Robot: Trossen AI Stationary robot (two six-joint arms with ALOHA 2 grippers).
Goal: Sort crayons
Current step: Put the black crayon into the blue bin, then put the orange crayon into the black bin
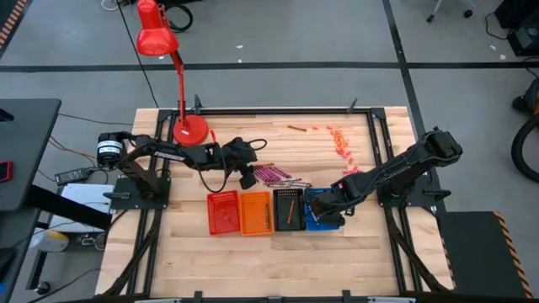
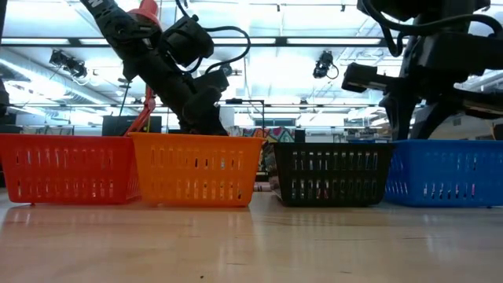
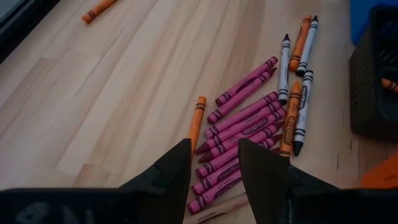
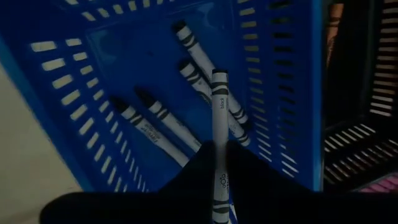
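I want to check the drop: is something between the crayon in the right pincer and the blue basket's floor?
Nothing visible. The right pincer holds a crayon over the blue basket; below lie only four like crayons, with bare floor beside them.

Four baskets (image 1: pixel 274 212) stand side by side in a row on the surface (image 1: pixel 253 261), toward its front edge. Behind the row's middle lies a cluster of crayons (image 1: pixel 276 175), with the left end effector (image 3: pixel 212 165) poised above it. The right end effector (image 4: pixel 219 180) is over the rightmost basket (image 4: pixel 112 56), where several crayons lie. Small orange and pink pieces are scattered toward the far right, and a lamp (image 1: pixel 189 128) stands at the far left corner.
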